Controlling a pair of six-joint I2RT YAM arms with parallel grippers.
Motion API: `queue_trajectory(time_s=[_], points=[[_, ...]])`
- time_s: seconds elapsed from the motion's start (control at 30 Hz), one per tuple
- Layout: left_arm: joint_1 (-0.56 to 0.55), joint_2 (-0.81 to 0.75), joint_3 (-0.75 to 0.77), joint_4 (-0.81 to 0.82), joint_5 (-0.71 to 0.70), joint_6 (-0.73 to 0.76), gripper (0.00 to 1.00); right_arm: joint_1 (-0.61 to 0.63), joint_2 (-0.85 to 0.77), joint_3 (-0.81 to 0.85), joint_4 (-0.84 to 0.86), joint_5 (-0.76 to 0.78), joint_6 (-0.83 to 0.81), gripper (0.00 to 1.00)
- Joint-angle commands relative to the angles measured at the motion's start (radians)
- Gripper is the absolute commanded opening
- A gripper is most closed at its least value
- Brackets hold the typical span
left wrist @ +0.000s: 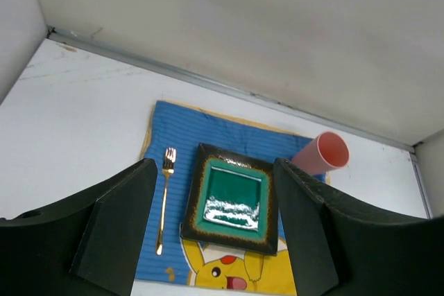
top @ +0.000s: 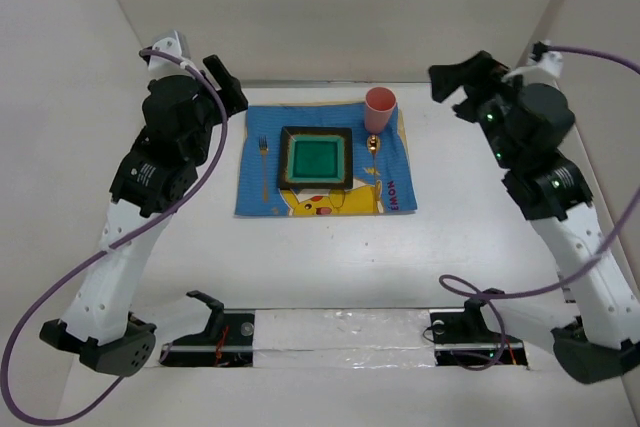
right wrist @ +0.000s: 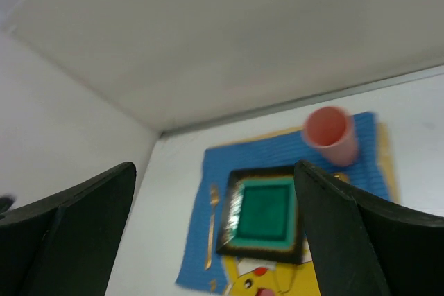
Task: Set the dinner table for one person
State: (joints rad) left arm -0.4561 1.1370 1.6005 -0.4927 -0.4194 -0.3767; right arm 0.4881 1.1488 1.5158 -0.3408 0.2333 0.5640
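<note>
The white dinner table [top: 330, 257] carries a blue striped mat [top: 255, 192] with a yellow cartoon print. On the mat lie a square green plate with a dark rim [top: 317, 158], a gold fork [top: 264, 167] to its left, a gold spoon [top: 373, 150] to its right, and an upright pink cup [top: 381, 108] at the mat's far right corner. My left gripper [top: 228, 85] is raised above the mat's left side, open and empty. My right gripper [top: 462, 82] is raised right of the cup, open and empty. The left wrist view shows the plate [left wrist: 234, 197], fork [left wrist: 164, 195] and cup [left wrist: 323, 153].
White walls enclose the table at the back and both sides. A purple cable [top: 480, 297] loops over the table near the right arm's base. A taped strip [top: 340, 332] runs along the near edge between the bases.
</note>
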Motion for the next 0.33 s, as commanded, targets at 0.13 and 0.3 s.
queue_trajectory(time_s=[0.13,0.3], points=[[-0.004,-0.06,-0.017,0.051,-0.053,0.016,0.65,-0.183,-0.142,-0.184,-0.086,0.02,-0.024,1.0],[-0.004,-0.056,-0.034,0.063,-0.033,-0.001,0.66,-0.206,-0.115,-0.183,-0.076,-0.038,-0.021,1.0]])
